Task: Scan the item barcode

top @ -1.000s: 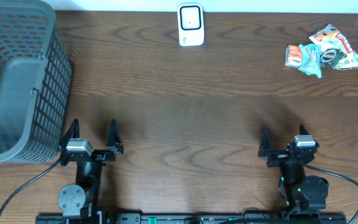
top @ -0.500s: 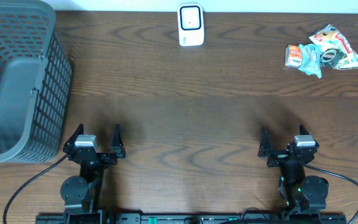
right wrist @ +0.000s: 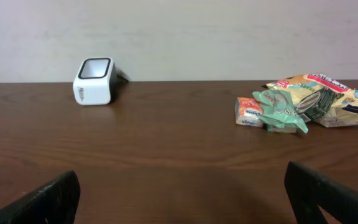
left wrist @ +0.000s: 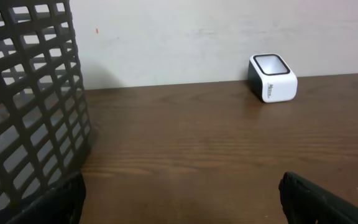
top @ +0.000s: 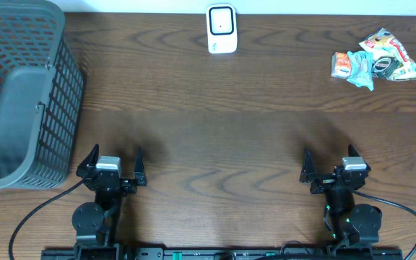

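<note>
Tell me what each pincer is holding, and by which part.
Nothing is held. The left pincer and the right pincer both stand open and empty; the snack packets lie far from both.

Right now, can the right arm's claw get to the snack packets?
Probably yes: only bare table lies between the open right claw and the snack packets, with nothing blocking the way.

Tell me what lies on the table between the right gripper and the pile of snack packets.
Nothing: only bare wooden table lies between the open right gripper and the snack packets. The overhead view shows it best; the right wrist view agrees.
</note>
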You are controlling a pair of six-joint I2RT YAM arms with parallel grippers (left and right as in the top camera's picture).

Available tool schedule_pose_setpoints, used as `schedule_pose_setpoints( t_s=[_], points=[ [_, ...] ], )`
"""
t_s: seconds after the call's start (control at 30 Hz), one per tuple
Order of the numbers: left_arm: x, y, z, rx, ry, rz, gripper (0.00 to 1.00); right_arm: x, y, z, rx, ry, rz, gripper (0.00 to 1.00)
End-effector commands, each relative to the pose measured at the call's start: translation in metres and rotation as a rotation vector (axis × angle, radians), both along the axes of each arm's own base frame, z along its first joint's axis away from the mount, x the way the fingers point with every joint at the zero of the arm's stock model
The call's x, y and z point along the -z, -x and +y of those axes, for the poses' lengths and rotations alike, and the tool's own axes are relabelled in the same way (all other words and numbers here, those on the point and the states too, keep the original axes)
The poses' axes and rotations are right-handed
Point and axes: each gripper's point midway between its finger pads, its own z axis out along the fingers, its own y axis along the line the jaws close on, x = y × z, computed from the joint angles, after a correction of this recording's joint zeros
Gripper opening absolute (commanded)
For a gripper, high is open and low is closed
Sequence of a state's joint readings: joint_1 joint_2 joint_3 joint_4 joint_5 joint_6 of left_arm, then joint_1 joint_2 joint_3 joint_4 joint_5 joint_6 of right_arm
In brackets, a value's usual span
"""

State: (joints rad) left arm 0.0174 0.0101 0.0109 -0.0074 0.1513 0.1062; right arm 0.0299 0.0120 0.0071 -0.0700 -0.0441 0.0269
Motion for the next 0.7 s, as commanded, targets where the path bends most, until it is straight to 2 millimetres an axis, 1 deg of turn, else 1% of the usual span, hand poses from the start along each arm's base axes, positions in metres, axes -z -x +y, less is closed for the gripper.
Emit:
schedule_pose_setpoints(
  t_s=[0.0,0.2,0.37,0.53,0.67],
  points=[
    [0.014,0.002,-0.004,0.022,-0.013,0.049,0.98,0.0,0.0,-0.003,0.015,-0.009,0.0,0.99],
    [0.014,0.002,-0.003,0.012,0.022,0.053,0.98,0.0,0.0,-0.003,0.015,-0.008,0.0,0.99],
    [0.017,0.002,0.019,-0.134,0.165,0.067,0.98,0.0,0.0,-0.003,0.015,-0.009,0.0,0.99],
    [0.018,0.002,0.019,-0.135,0.167,0.068,0.98,0.0,0.0,-0.003,0.015,-0.009,0.0,0.99],
    [0.018,0.002,0.016,-0.113,0.121,0.069,0.98,0.0,0.0,-0.003,0.015,-0.009,0.0,0.99]
  ],
)
